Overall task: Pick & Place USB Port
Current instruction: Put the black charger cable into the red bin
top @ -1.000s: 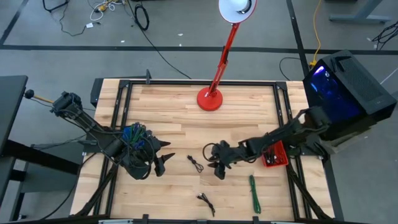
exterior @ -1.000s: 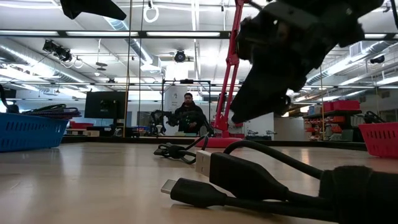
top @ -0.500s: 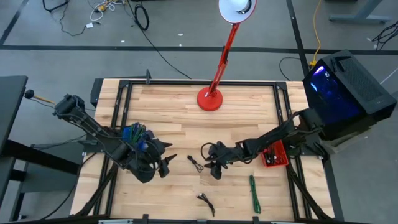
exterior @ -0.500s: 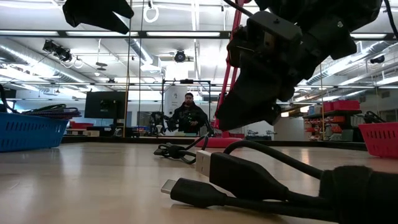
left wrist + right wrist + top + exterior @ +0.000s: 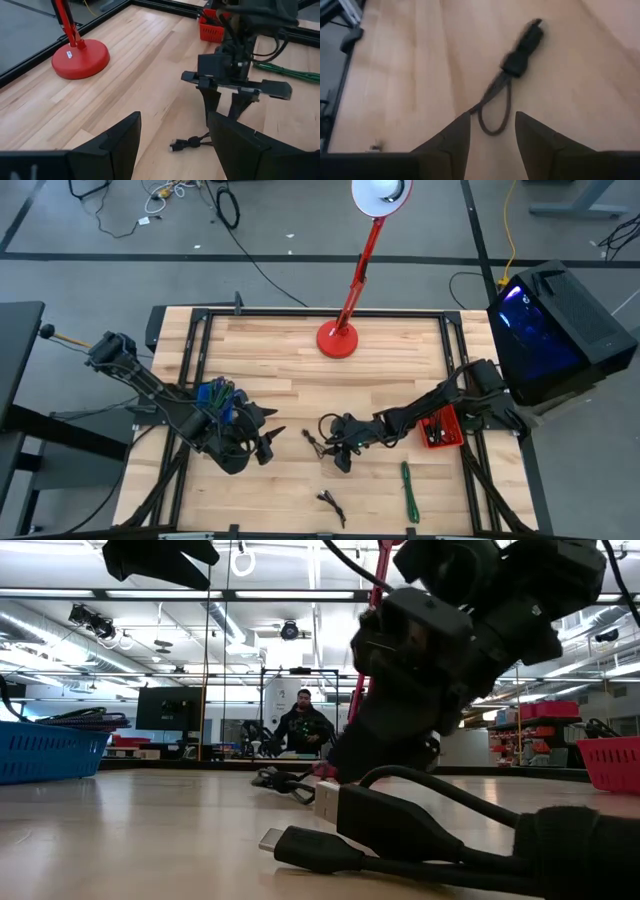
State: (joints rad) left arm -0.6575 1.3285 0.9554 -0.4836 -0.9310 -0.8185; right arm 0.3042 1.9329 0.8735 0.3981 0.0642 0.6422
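Over the last second the right gripper (image 5: 337, 457) had slid from right of centre toward the middle of the surface (image 5: 300, 350) and dropped lower, ending directly over the small black USB cable (image 5: 317, 444) that lay near the centre, slightly toward the front edge. Its fingers (image 5: 451, 142) were spread, with the cable's loop showing just ahead of the gap between them, so nothing was pinched yet; that read as the approach to a pick. The left gripper (image 5: 267, 442) waited, fingers apart, just left of the cable.

In the high view the cable's long axis ran diagonally, from the back-left toward the front-right. In the right wrist view its plug end pointed away from the right gripper, loop end nearest.
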